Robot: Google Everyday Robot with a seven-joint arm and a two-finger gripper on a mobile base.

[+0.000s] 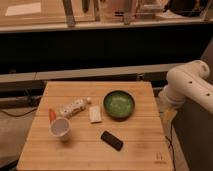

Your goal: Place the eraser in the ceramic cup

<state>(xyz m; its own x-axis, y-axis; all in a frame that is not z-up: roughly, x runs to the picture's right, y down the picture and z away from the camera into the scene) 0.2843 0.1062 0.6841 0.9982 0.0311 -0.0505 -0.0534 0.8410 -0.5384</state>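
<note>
Well, eraser (112, 140) lies near ceramic cup (60, 128); gripper in view, jaws open.

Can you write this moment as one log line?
eraser: on table, outside ceramic cup | gripper: in view | arm: right of table
</note>
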